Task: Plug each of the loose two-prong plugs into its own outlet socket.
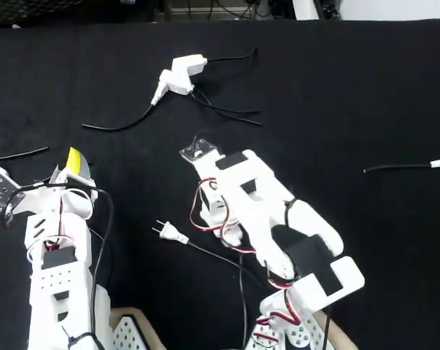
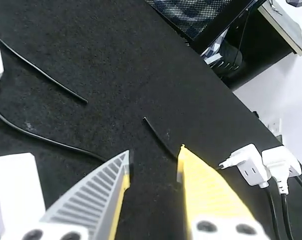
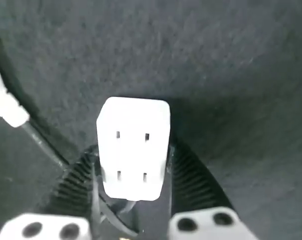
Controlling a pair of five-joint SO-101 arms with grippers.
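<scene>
Clamping on the white, four-slot plastic outlet block (image 3: pixel 134 147), the right end effector (image 3: pixel 133 165) is seen near the middle of the table, its dark ribbed fingers (image 3: pixel 193 180) pressed on both flanks of the block. The left end effector (image 2: pixel 153 159) hangs at the near left, jaws apart, nothing between them. A loose white two-prong plug (image 1: pixel 170 232) on a black cable (image 1: pixel 220 255) is lying between the two arms, apart from both. Judged from here, the block is best held level with its slots turned toward that plug. The plug is best taken by its body, prongs left free and square to one slot pair. The table (image 1: pixel 336 87) is covered in black cloth. Beyond its far edge a dark mesh panel (image 2: pixel 201 15) and a white wall (image 2: pixel 296 100) are made out.
</scene>
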